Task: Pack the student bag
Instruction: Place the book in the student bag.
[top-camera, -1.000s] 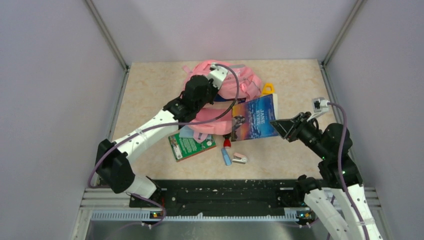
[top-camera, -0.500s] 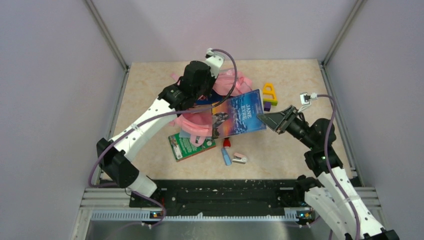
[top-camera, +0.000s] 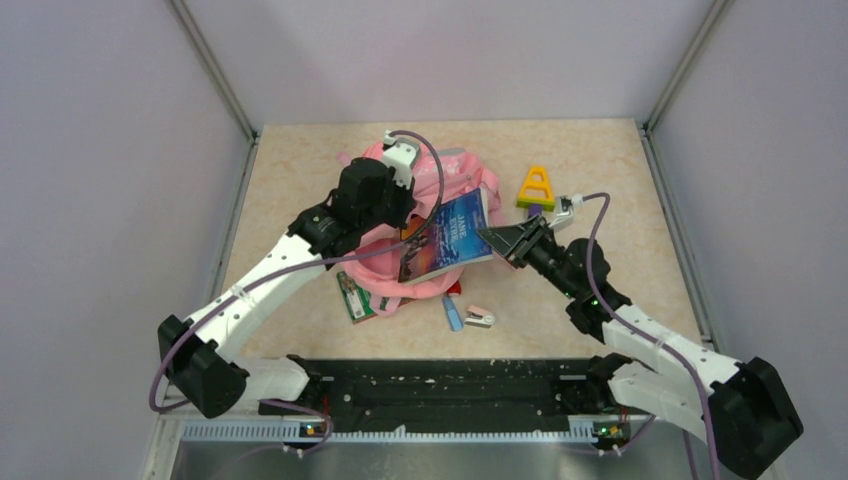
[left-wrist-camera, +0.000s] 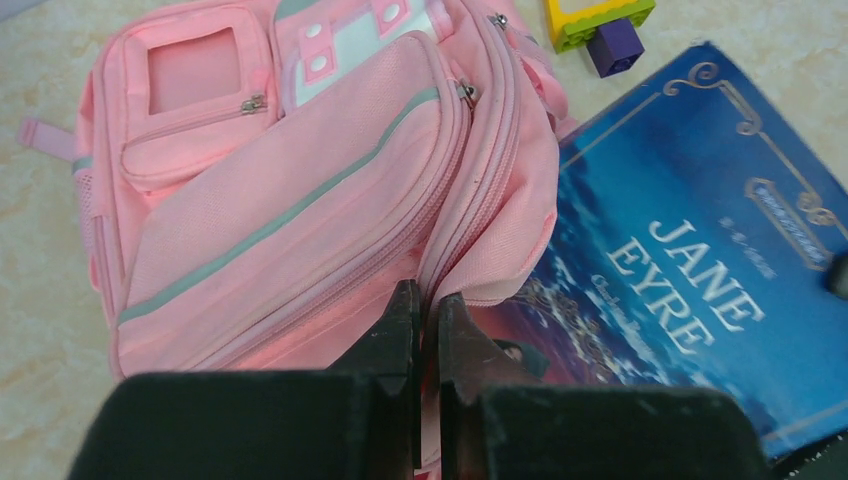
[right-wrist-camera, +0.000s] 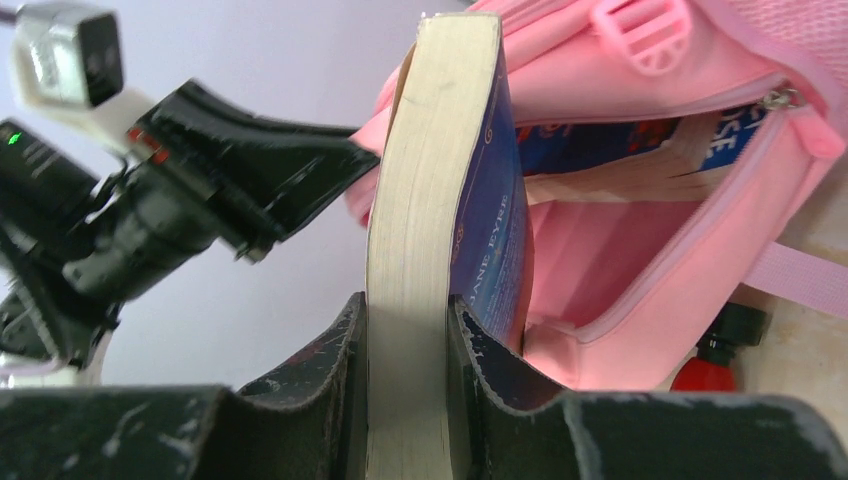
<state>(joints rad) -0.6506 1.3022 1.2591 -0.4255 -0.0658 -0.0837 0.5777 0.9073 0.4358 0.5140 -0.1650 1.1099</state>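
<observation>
The pink student bag (top-camera: 468, 180) lies at the table's middle, its opening facing the table's near edge. My left gripper (top-camera: 397, 222) is shut on the fabric edge of that opening, seen in the left wrist view (left-wrist-camera: 428, 300) beside the bag's front pockets (left-wrist-camera: 280, 190). My right gripper (top-camera: 497, 241) is shut on the blue Jane Eyre book (top-camera: 446, 238), clamping its page block (right-wrist-camera: 408, 310). The book (right-wrist-camera: 440, 170) is held tilted in the air at the mouth of the open bag (right-wrist-camera: 640, 250), and its cover shows in the left wrist view (left-wrist-camera: 690, 260). Another book (right-wrist-camera: 640, 145) lies inside the bag.
A green book (top-camera: 352, 297) pokes out from under the bag's near edge. A blue item (top-camera: 453, 318) and a small pink stapler-like item (top-camera: 480, 317) lie in front. A yellow triangle toy (top-camera: 536, 186) with a purple block (top-camera: 533, 210) stands right of the bag. A red item (right-wrist-camera: 715, 360) lies beside the bag.
My right gripper has carried the book left, from beside the bag to its opening. My left arm has shifted left and nearer, pulling the bag's edge with it.
</observation>
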